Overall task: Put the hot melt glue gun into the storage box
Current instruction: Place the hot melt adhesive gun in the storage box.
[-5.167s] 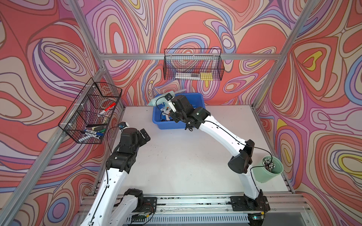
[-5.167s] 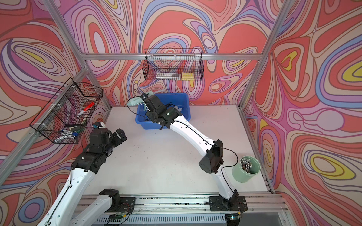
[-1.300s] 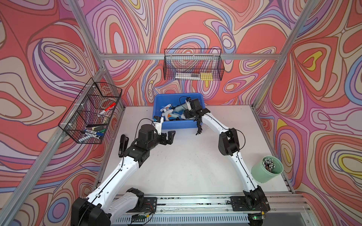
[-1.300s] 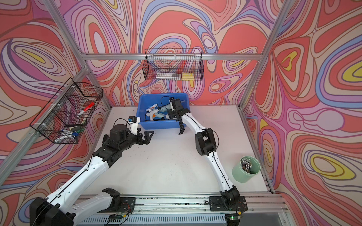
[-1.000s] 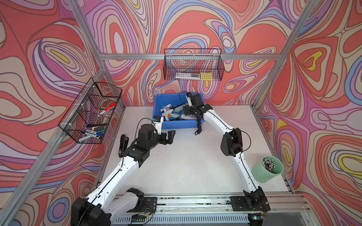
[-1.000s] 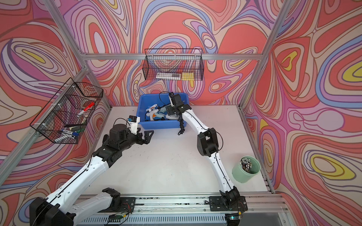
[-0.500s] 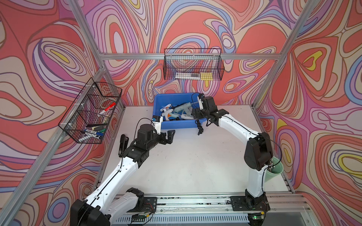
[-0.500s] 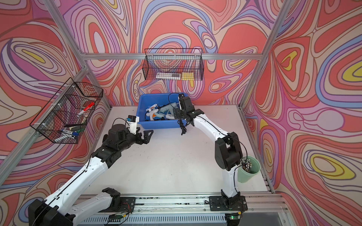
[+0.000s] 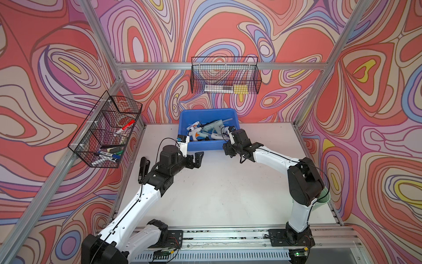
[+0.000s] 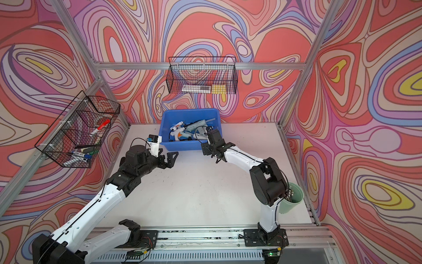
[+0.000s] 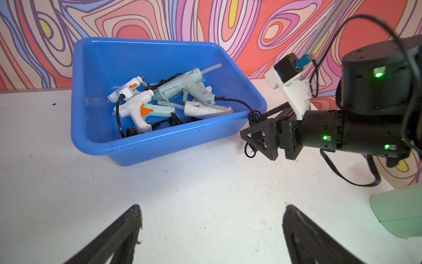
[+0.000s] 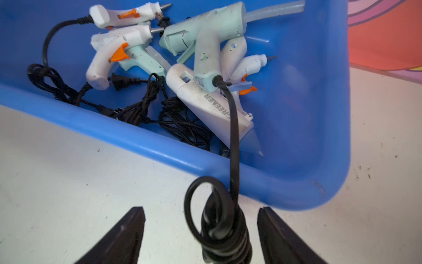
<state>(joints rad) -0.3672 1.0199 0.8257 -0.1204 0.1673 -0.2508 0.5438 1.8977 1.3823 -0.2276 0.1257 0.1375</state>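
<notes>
The blue storage box stands at the back of the table and holds several hot melt glue guns. A large mint one lies on top. Its black cord runs over the front rim to a coiled bundle hanging outside. My right gripper is at the box's front right corner, open, with the bundle between its fingers and a gap on each side. My left gripper is open over bare table in front of the box.
A black wire basket hangs on the back wall and another with markers on the left wall. A pale green cup stands at the right edge behind my right arm's elbow. A black elongated object lies by the left edge.
My right gripper has drawn back from over the box to its front right corner, and its jaws have opened wider around the cord bundle. The left arm has moved toward the box.
</notes>
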